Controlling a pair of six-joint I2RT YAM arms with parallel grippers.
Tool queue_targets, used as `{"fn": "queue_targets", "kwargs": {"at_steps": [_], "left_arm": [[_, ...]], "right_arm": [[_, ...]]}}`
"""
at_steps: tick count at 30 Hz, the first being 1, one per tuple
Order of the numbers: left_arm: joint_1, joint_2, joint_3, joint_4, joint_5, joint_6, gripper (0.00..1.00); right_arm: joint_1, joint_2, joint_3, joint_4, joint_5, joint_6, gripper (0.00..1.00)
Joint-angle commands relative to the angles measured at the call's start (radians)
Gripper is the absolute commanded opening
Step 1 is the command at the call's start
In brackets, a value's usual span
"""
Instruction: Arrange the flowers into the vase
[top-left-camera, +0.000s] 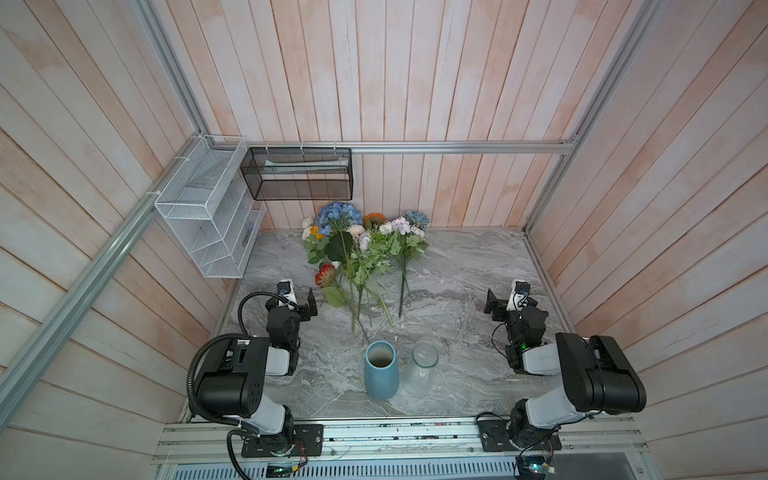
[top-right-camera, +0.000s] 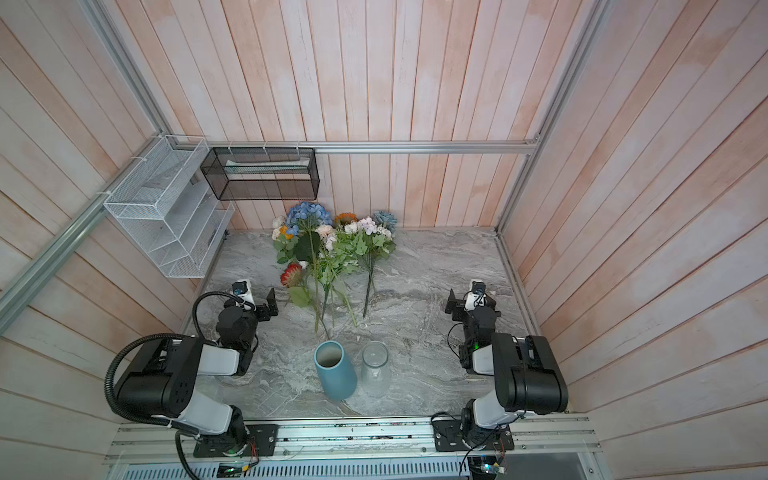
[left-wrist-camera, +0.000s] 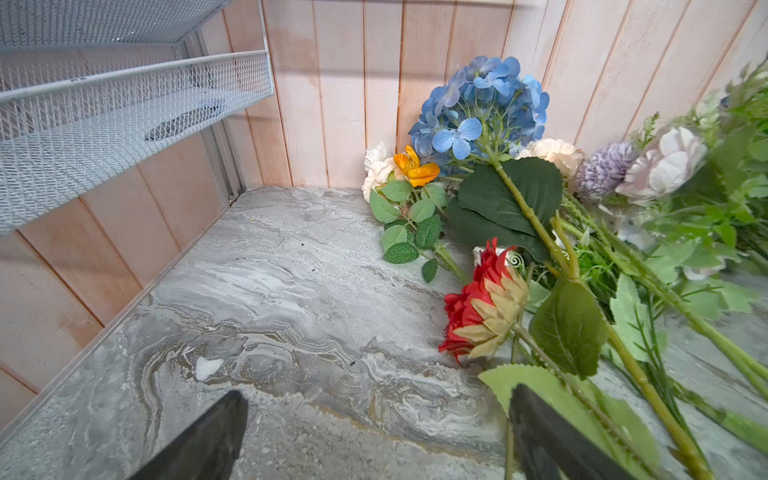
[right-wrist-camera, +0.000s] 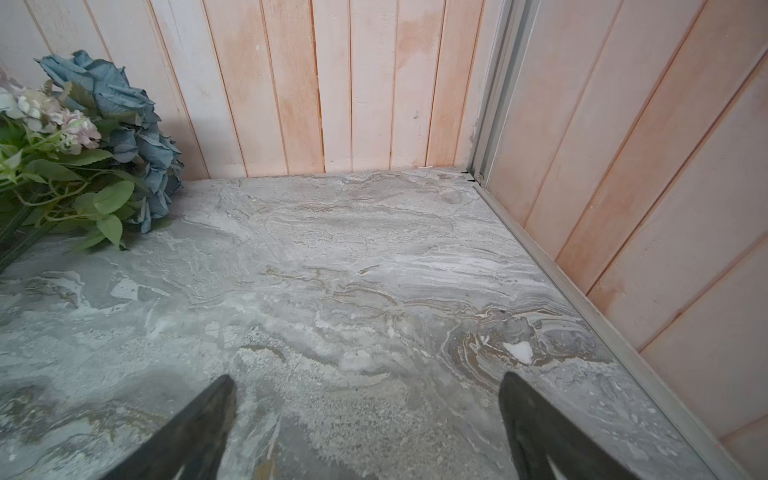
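The grey marbled surface before me carries the flowers lying flat at the far middle, heads against the back wall, stems pointing near. At the near middle stand a blue vase and, just to its right, a clear glass vase

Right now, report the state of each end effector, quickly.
Left end effector: open, holding nothing.
Right end effector: open, holding nothing.
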Motion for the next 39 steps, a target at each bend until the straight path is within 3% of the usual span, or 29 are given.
{"fn": "queue_targets", "kwargs": {"at_steps": [1,34,36,39], "left_arm": [[0.005,-0.006,0.006,0.026,0.015,-0.003,1.00],[0.012,-0.018,0.012,0.019,0.022,-0.009,1.00],[0.004,-0.074,0.053,-0.102,-0.010,-0.010,1.00],[-0.009,-0.168,0.176,-0.416,-0.097,-0.057,1.00]], "right_arm": [[0.006,-0.012,0.015,-0.002,-0.004,0.008,0.98],[0.036,-0.060,0.029,-0.038,0.004,-0.017,0.96],[0.073,-0.130,0.066,-0.161,0.068,-0.050,0.96],[0.127,-0.231,0.113,-0.281,0.164,-0.043,0.96]]}}
